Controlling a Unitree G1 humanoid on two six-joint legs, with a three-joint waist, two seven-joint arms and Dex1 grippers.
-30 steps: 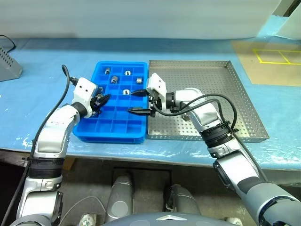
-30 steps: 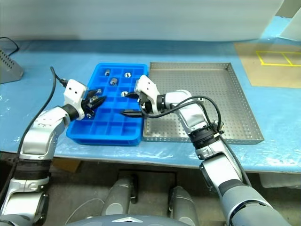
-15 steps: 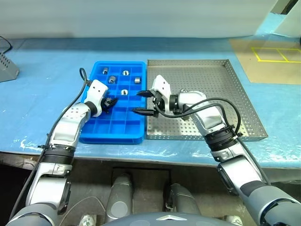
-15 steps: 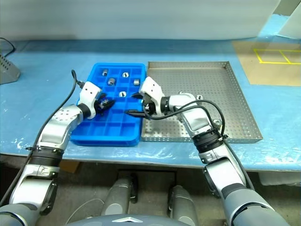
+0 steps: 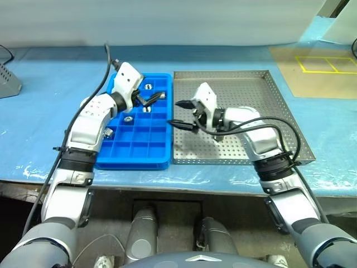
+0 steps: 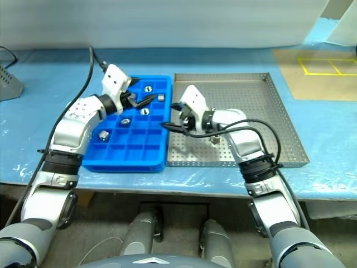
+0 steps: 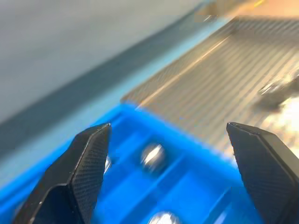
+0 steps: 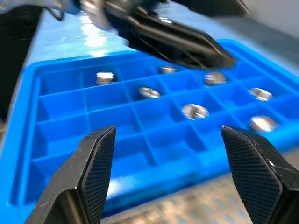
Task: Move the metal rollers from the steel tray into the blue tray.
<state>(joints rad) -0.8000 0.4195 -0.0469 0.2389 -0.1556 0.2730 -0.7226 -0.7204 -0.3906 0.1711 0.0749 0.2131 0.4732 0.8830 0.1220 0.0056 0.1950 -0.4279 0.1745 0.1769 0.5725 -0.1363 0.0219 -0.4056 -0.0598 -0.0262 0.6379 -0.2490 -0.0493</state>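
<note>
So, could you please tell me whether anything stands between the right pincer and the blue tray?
Nothing visible does. The right pincer hangs open at the blue tray's edge, facing its compartments directly. The left pincer, also open, hovers over the tray's far rows, above the rollers, clear of that path.

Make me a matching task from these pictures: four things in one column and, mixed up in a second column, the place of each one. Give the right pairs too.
Things:
1. left gripper
2. right gripper
3. metal rollers
4. yellow lines

Places:
A. at the steel tray's edge that lies next to the blue tray, open
B. in compartments of the blue tray
C. above the far part of the blue tray, open
D. on the brown sheet at the table's far right

Pairs: 1-C, 2-A, 3-B, 4-D
</note>
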